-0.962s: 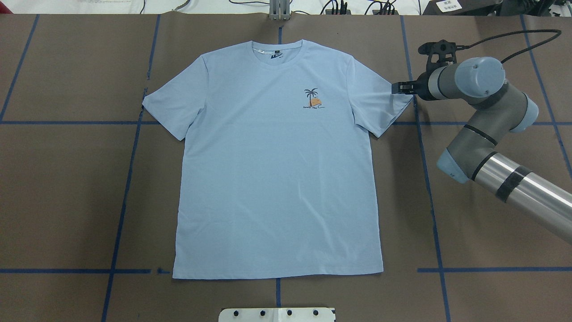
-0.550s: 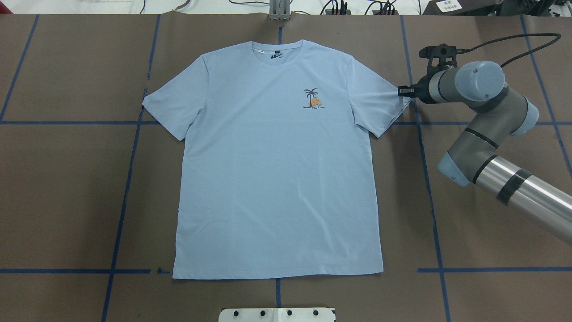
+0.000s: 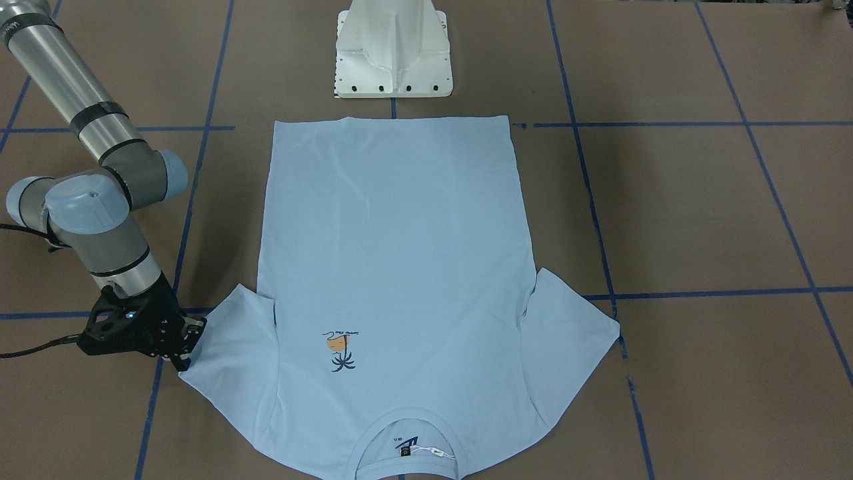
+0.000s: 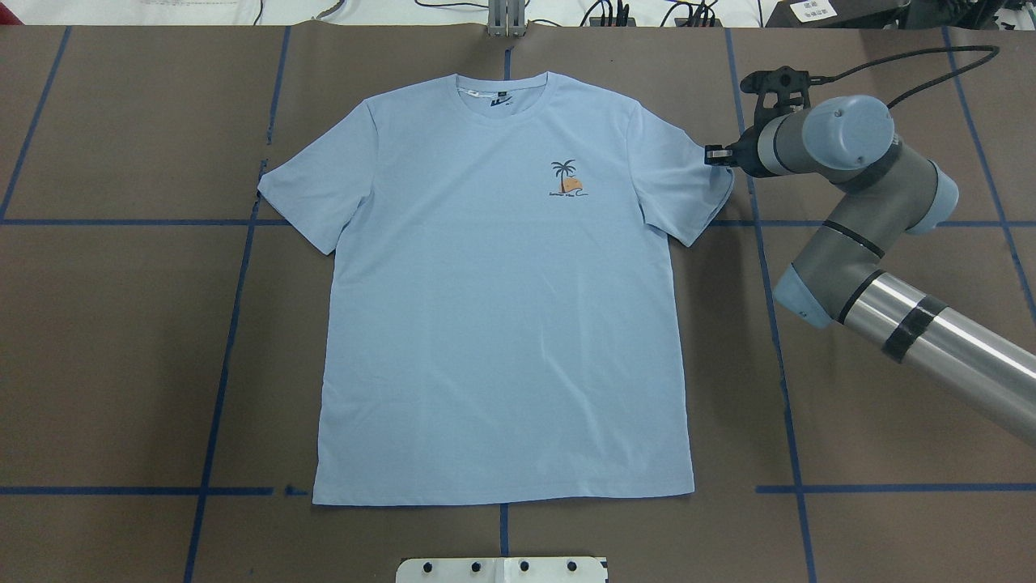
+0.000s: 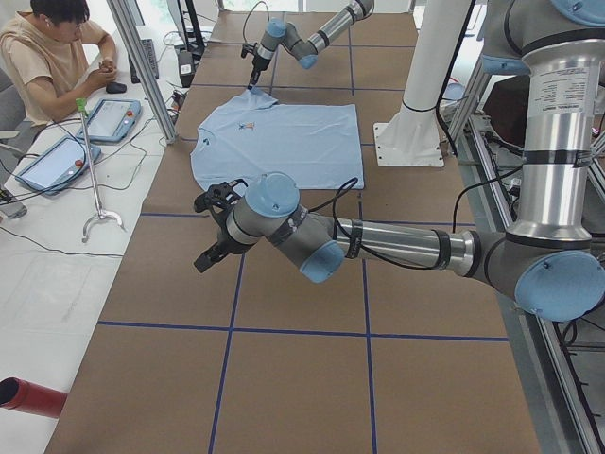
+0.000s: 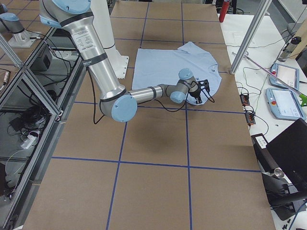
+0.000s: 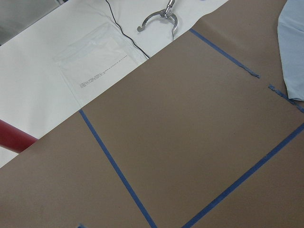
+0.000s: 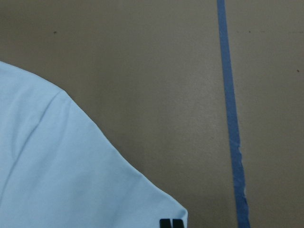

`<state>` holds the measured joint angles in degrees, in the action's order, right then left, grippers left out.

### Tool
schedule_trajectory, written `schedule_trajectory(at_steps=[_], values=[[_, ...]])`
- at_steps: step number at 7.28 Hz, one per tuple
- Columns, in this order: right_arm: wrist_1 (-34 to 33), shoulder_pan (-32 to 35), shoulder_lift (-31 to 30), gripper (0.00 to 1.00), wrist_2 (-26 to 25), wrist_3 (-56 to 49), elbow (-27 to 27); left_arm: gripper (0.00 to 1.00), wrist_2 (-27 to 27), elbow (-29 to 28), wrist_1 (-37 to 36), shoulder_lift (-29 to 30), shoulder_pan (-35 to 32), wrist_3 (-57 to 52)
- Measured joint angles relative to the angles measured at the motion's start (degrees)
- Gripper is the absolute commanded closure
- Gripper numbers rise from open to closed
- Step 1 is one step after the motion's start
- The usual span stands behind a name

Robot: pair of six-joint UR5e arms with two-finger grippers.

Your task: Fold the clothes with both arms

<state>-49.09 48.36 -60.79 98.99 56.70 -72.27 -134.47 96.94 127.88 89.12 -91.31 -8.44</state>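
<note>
The light blue T-shirt (image 4: pixel 502 308) lies flat and face up on the brown table, collar at the far side and palm print on the chest. My right gripper (image 4: pixel 714 155) is at the tip of the sleeve on the overhead view's right. In the right wrist view its fingertips (image 8: pixel 171 223) sit close together on the sleeve corner, shut on it. In the front-facing view this gripper (image 3: pixel 185 347) touches the sleeve's edge. My left gripper (image 5: pixel 210 253) shows only in the exterior left view, over bare table away from the shirt; I cannot tell whether it is open.
The white pedestal base (image 3: pixel 393 53) stands just behind the shirt's hem. Blue tape lines (image 4: pixel 777 324) cross the brown table cover. A seated person (image 5: pixel 57 57), teach pendants (image 5: pixel 113 118) and a metal hook (image 7: pixel 159 19) are off the table's far edge.
My right gripper drew back to the sleeve's tip, then moved inward toward the shirt's body; the sleeve tip has shifted slightly inward with it. The rest of the shirt has not moved.
</note>
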Motion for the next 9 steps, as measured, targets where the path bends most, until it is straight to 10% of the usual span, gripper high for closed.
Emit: schedule_trajectory(at_steps=[3,5,7,9], values=[[-22.8,-4.4,10.5,1.00,-7.6,5.0,-4.6,0.00,0.0,0.0,-0.1,0.0,0.1,0.0],[-26.1,-8.5,16.8,1.00,-13.5,10.5,-0.1,0.00,0.0,-0.1,-0.1,0.0,0.1,0.0],[-26.1,-11.2,20.1,0.74,-17.5,12.5,4.6,0.00,0.0,-0.2,-0.1,0.0,0.1,0.0],[-25.9,-12.5,20.9,0.00,-18.4,12.8,5.4,0.00,0.0,-0.3,-0.1,0.0,0.1,0.0]])
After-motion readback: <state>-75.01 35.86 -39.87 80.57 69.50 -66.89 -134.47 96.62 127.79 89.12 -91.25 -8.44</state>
